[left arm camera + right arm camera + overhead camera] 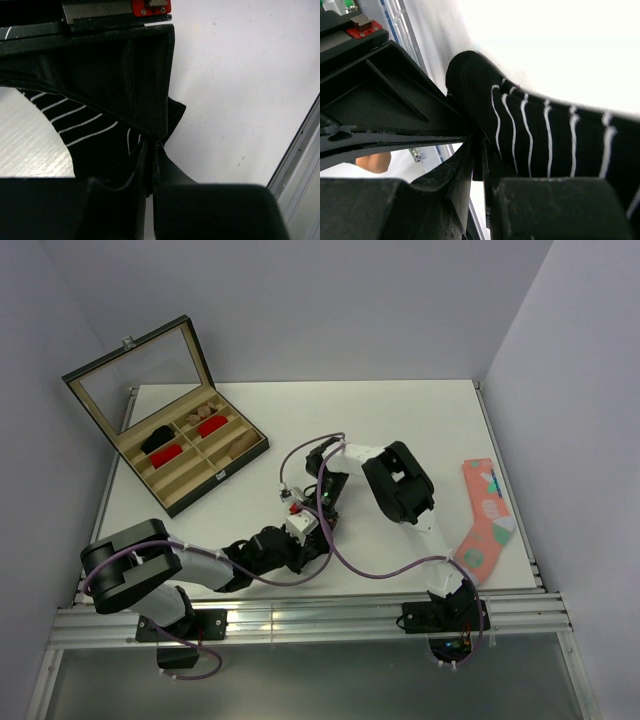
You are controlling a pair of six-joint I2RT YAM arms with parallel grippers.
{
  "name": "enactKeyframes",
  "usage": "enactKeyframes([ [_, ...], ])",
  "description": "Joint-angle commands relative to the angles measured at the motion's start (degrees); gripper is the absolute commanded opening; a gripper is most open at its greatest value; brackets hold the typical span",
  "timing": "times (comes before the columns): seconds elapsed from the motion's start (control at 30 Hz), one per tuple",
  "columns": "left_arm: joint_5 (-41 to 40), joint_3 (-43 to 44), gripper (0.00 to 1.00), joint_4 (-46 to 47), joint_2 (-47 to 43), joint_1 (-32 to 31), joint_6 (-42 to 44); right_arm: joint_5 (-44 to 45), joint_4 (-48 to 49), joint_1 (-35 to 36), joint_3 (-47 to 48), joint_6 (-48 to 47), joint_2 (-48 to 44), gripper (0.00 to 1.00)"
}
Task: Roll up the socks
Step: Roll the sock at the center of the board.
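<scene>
The short black sock with thin white stripes [85,125] is held between my two grippers near the table's front middle. In the left wrist view my left gripper [151,145] is shut on its dark edge. In the right wrist view the sock [540,135] bulges to the right, and my right gripper [477,137] is shut on its edge. In the top view the left gripper [305,538] and the right gripper [318,515] meet tip to tip and partly hide the sock. No loose tan-brown sock shows.
A coral-pink patterned sock [487,520] lies at the right edge of the table. An open glass-lidded box [220,478] at the back left holds red bundles [210,426], a black item and beige items. Purple cables loop over the table's middle.
</scene>
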Motion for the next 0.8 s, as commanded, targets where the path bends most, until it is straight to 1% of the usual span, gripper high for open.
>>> enactKeyframes([
  [0.0, -0.6, 2.3, 0.07, -1.6, 0.9, -0.3, -0.2, 0.0, 0.8, -0.4, -1.2, -0.2, -2.3, 0.2],
  [0.07, -0.3, 3.4, 0.0, -4.1, 1.0, -0.3, -0.9, 0.2, 2.4, -0.5, -2.5, 0.3, -3.5, 0.2],
  [0.2, 2.2, 5.0, 0.0, -7.8, 1.1, -0.3, -3.2, 1.2, 5.7, -0.6, -4.6, 1.9, -6.5, 0.25],
  [0.27, 3.2, 6.0, 0.0, -10.3, 1.2, 0.0, -5.1, 1.6, 7.9, -1.1, -5.6, 2.6, -8.6, 0.29],
  [0.33, 5.6, 6.9, 0.0, -11.8, 1.5, 0.6, -6.7, 1.8, 9.2, -1.4, -6.1, 3.0, -9.9, 0.32],
  [0.43, 8.7, 7.7, 0.0, -14.3, 1.5, 1.7, -9.3, 1.6, 10.6, -2.6, -6.8, 3.4, -12.4, 0.35],
  [0.5, 10.3, 7.8, 0.0, -15.4, 0.7, 3.1, -10.9, 1.7, 11.2, -3.6, -7.3, 2.8, -13.2, 0.35],
  [0.63, 16.1, 8.1, 0.0, -17.6, -0.6, 6.6, -15.4, 1.5, 14.3, -4.9, -11.1, 2.2, -16.1, 0.36],
  [0.7, 17.0, 8.3, 0.0, -18.8, -1.3, 8.3, -17.5, 0.9, 14.3, -5.5, -12.2, 0.9, -16.5, 0.36],
  [0.77, 20.4, 8.3, 0.0, -18.8, -1.3, 9.8, -19.0, 0.2, 14.9, -5.7, -14.0, -0.2, -17.4, 0.36],
])
